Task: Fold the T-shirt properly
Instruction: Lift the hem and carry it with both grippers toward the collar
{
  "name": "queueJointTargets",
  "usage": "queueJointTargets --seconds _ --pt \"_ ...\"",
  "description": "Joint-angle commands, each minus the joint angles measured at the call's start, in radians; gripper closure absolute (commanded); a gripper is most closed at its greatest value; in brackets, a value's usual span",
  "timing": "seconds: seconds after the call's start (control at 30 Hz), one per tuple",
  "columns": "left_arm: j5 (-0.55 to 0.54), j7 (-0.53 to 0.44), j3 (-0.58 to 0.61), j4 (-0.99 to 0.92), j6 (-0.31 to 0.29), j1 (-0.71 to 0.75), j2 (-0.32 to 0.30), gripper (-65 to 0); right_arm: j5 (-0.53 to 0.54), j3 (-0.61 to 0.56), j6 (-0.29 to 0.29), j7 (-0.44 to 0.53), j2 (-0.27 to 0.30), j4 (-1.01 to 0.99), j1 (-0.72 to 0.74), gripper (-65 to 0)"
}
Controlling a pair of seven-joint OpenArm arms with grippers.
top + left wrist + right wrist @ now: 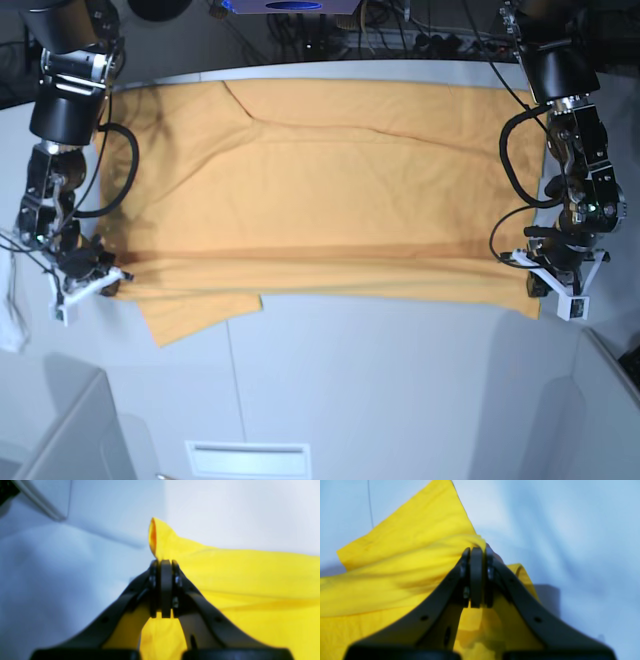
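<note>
Base view: both grippers clamp the near edge of the T-shirt (pixel 320 190), which is spread across the table (pixel 400 390).

Left gripper (pixel 162 563) has its jaws pressed together on a pinched fold of fabric at one corner; right gripper (pixel 477 551) is likewise closed on bunched cloth at the opposite corner. Between them the near hem runs taut, one sleeve (pixel 195 312) lying loose below it. No print, label or writing is readable on the visible fabric.

The T-shirt (pixel 330 190) covered the frame's upper middle; bare table (pixel 400 380) lay open below, cables (pixel 510 170) looping beside each arm.
</note>
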Motion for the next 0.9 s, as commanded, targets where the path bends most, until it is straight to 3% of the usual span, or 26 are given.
queueJointTargets --seconds 0.0,0.23,0.53,0.87 --pt "-0.005 -0.021 -0.003 0.034 0.0 -0.006 -0.011 0.0 0.011 0.007 0.002 0.011 0.019 0.038 0.02 0.0" --pt "-0.005 -0.02 -0.007 0.084 0.0 0.06 -0.009 0.0 0.011 0.01 0.002 -0.066 0.019 0.176 -0.067 0.0" --pt "-0.003 0.037 -0.014 0.136 0.0 0.104 -0.012 0.0 0.011 0.151 0.008 -0.147 -0.003 0.25 -0.136 0.0" --pt "0.003 0.037 -0.014 0.204 0.0 0.167 -0.011 0.0 0.012 0.157 0.005 -0.215 -0.038 0.448 -0.255 0.0"
